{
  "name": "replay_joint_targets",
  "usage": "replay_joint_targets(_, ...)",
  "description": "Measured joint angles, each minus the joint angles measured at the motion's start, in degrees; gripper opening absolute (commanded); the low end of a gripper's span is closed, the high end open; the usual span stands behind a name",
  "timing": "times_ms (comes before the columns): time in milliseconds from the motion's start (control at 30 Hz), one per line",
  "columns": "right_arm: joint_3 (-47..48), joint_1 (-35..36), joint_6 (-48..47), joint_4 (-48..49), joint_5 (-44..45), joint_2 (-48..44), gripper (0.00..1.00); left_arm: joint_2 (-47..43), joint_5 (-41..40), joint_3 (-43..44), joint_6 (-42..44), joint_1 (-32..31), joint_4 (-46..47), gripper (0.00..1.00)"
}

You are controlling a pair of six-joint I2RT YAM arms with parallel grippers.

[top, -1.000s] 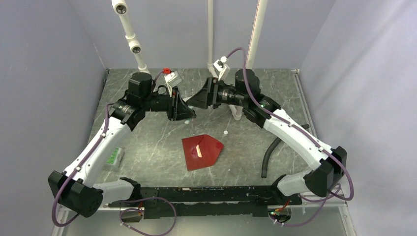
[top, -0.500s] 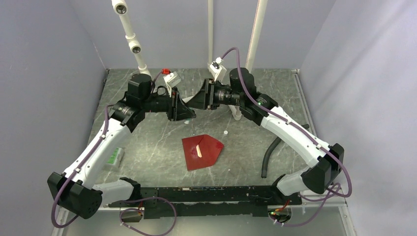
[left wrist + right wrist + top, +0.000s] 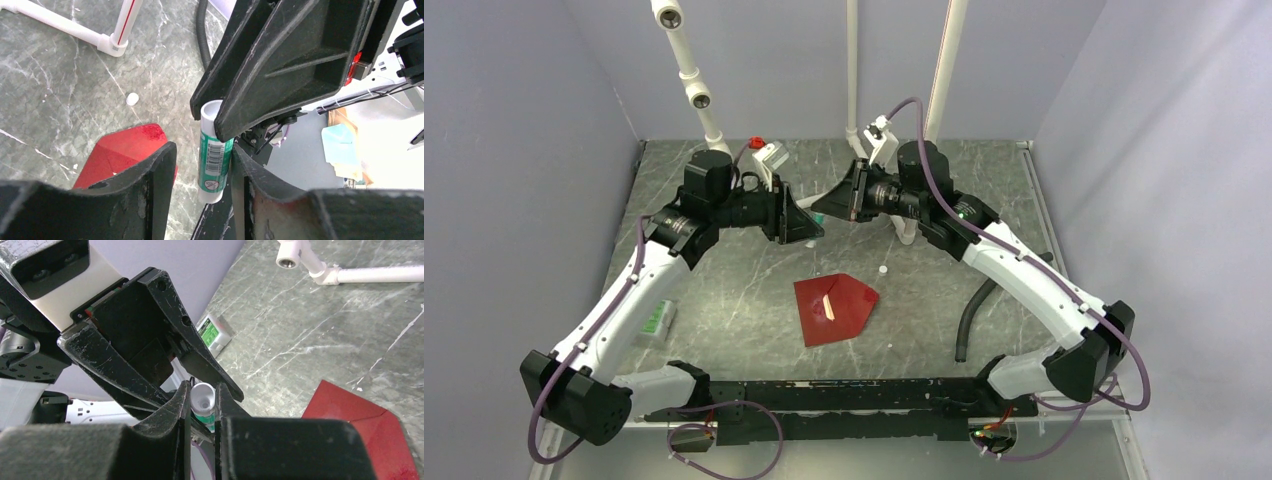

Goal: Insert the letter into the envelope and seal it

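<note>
The dark red envelope (image 3: 836, 308) lies flat on the table's middle, its pointed end to the right; a narrow pale strip shows across it, and I cannot tell whether that is the letter. Both grippers meet in the air behind it. A green-and-white glue stick (image 3: 216, 155) hangs between them. My right gripper (image 3: 829, 205) is shut on its white end (image 3: 203, 402). My left gripper (image 3: 809, 225) stands open around the tube, with a gap on one side (image 3: 202, 152). The envelope (image 3: 125, 152) shows below the left fingers.
A green-and-white packet (image 3: 656, 322) lies by the left arm. A black hose (image 3: 972, 310) curves at the right. White pipes (image 3: 689, 75) rise at the back. A small white cap (image 3: 883, 270) lies near the envelope.
My right gripper has closed onto the glue stick. My left gripper's jaws have widened around it. The envelope has not moved.
</note>
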Motion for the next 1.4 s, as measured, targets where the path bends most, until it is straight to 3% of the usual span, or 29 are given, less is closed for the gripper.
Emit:
replay_joint_targets(167,-0.33,-0.22,0.94,-0.04,0.68,-0.52,0.0,-0.22,-0.48,-0.7,-1.05,0.02,0.68,0.54)
replay_joint_targets(233,-0.59,-0.31,1.38,-0.07,0.59,-0.57,0.01,-0.24,-0.42,-1.09,-1.86,0.02,1.18,0.5)
replay_joint_targets(300,-0.72,-0.31,1.77,-0.02,0.44,-0.57,0.01,-0.24,-0.2,-1.68,-2.54,0.02,2.14,0.36)
replay_joint_targets(400,-1.18,-0.39,2.12,0.04,0.57,-0.57,0.02,-0.24,0.7,-2.16,-3.85,-0.04,3.32,0.05)
replay_joint_targets(433,-1.31,-0.5,2.45,-0.02,0.59,-0.55,0.04,-0.26,1.11,-2.29,-3.82,-0.26,3.85,0.03)
replay_joint_targets(567,-1.38,-0.79,2.08,-0.04,-0.26,-0.5,0.47,-0.7,2.03,-3.52,-3.56,-0.26,5.86,0.03)
replay_joint_targets(667,-0.72,-0.98,-1.81,-1.33,-4.11,-0.15,0.57,-1.44,3.28,-4.48,-3.13,-0.2,6.51,0.02)
replay_joint_targets(867,0.2,-4.42,-13.84,-3.48,-17.94,0.13,0.5,-0.96,11.54,-2.08,-0.33,0.07,3.52,0.02)
replay_joint_targets(1067,2.93,-5.07,-20.63,-4.33,-29.81,0.61,0.29,0.96,20.5,1.4,4.15,0.02,-2.93,0.02)
replay_joint_targets(1300,4.63,-5.07,-21.73,-4.94,-35.32,2.71,0.03,1.36,22.62,2.64,7.17,0.22,-7.13,0.02)
replay_joint_targets(1400,4.66,-5.07,-20.98,-5.01,-35.15,3.5,0.0,1.42,21.33,2.75,7.72,0.33,-8.48,0.02)
